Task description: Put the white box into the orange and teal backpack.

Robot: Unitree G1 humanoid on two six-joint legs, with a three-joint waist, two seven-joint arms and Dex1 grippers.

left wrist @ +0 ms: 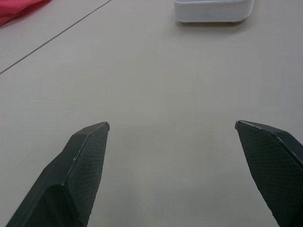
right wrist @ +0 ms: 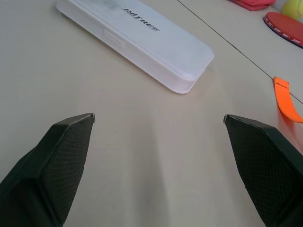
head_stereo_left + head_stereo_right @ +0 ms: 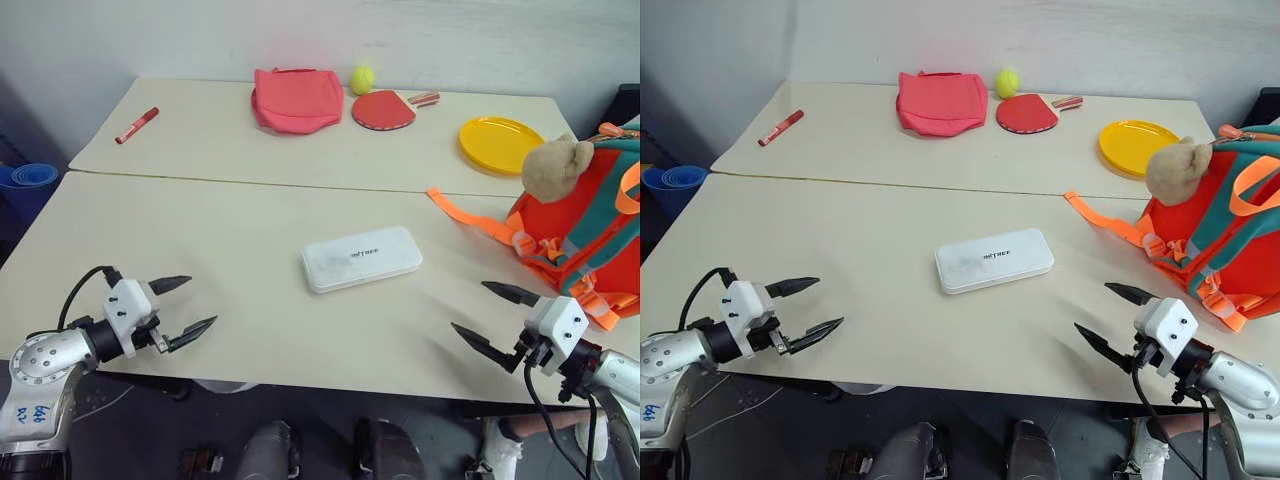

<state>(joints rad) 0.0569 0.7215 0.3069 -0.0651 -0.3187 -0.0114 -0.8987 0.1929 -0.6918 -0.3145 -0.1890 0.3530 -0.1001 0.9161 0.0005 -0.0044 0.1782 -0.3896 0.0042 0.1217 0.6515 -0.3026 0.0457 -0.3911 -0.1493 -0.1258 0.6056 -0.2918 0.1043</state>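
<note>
White box: you have the white box (image 3: 361,258) lying flat on the near table (image 3: 250,290), about midway between your two grippers and a little farther out than both. Its lettered face is up and nothing touches it.
Backpack: the orange and teal backpack (image 3: 585,225) sits at the table's right edge, to the right of the box and apart from it. A tan plush bear (image 3: 555,167) rests against its top, and an orange strap (image 3: 470,214) trails from it across the tabletop toward the box.
Left gripper: your left gripper (image 3: 181,307) hovers over the near left part of the table, pointing in toward the box. Its fingers (image 1: 83,165) stand wide apart with nothing between them.
Right gripper: your right gripper (image 3: 491,316) hovers over the near right part of the table, just in front of the backpack. Its fingers (image 2: 61,156) are spread wide too, and empty.
Far table: you see a pink-red pouch (image 3: 297,99), a yellow-green ball (image 3: 362,79), a red paddle (image 3: 385,109), a yellow plate (image 3: 500,144) and a red marker (image 3: 136,125) lying along the second table behind, well away from the box.
</note>
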